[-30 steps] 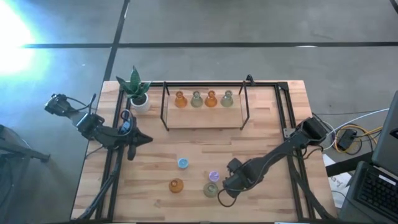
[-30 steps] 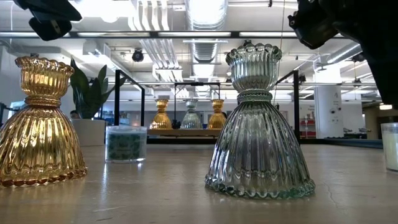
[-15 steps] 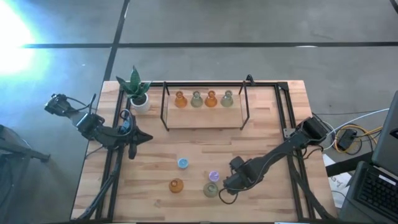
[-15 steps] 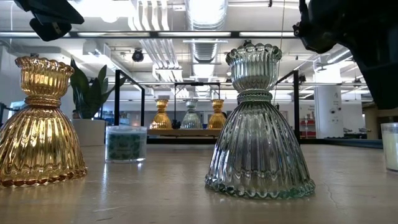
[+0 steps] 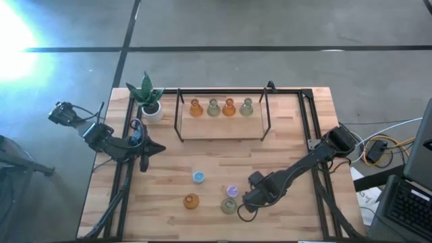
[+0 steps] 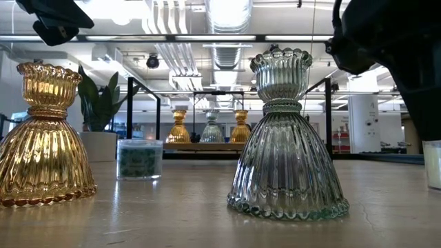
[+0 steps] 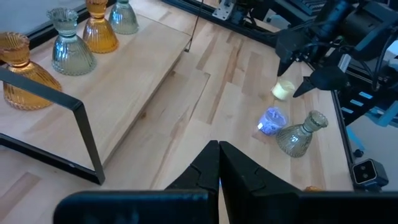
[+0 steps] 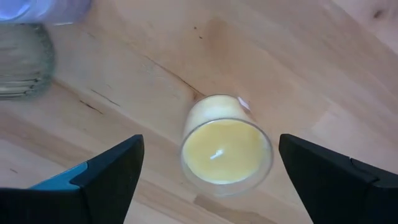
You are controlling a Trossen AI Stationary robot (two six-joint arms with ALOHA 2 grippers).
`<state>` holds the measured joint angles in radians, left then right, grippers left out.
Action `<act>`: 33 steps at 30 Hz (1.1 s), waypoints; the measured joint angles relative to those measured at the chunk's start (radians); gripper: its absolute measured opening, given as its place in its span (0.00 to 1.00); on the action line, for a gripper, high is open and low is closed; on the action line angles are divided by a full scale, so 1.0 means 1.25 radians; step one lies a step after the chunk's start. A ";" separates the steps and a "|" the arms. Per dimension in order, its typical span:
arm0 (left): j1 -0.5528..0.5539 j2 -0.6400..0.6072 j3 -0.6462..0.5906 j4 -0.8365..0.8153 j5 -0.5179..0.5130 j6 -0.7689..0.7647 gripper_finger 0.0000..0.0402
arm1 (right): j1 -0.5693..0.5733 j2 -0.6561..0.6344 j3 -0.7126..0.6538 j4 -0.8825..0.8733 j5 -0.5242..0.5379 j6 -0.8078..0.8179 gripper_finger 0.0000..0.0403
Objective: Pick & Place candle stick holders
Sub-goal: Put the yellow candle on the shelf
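Wooden tabletop with a raised shelf at its rear, set inside a black frame. Four candle stick holders, alternating amber and green, stand in a row on the shelf, which appears to be where placed pieces go. Near the front edge stand an amber holder, a green holder, a blue holder, a purple holder and a yellow holder. Right gripper hovers low with fingers spread to either side of the yellow holder, apart from it, apparently aligned for a grasp. Left gripper, fingers pressed together, waits at the left beside the potted plant.
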<state>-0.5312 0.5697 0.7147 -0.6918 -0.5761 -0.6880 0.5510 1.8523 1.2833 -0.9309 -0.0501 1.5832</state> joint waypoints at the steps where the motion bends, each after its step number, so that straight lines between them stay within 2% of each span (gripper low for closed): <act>1: 0.000 0.000 0.000 0.000 -0.001 0.000 0.03 | 0.000 0.000 -0.004 0.011 0.000 -0.002 0.91; 11: 0.000 0.000 0.000 0.001 -0.001 0.000 0.03 | 0.000 0.000 -0.050 0.116 0.000 -0.026 0.91; 19: 0.001 0.000 0.000 0.001 -0.001 -0.003 0.03 | -0.004 0.000 -0.050 0.125 -0.013 -0.107 0.91; 23: 0.001 0.000 0.000 0.001 -0.001 -0.006 0.03 | -0.002 0.001 -0.060 0.084 -0.081 -0.158 0.91; 33: 0.001 -0.003 0.000 0.001 0.001 -0.016 0.03 | 0.002 0.002 -0.087 0.096 -0.087 -0.168 0.91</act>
<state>-0.5304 0.5657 0.7147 -0.6903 -0.5747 -0.7083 0.5533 1.8545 1.1749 -0.8105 -0.1588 1.3736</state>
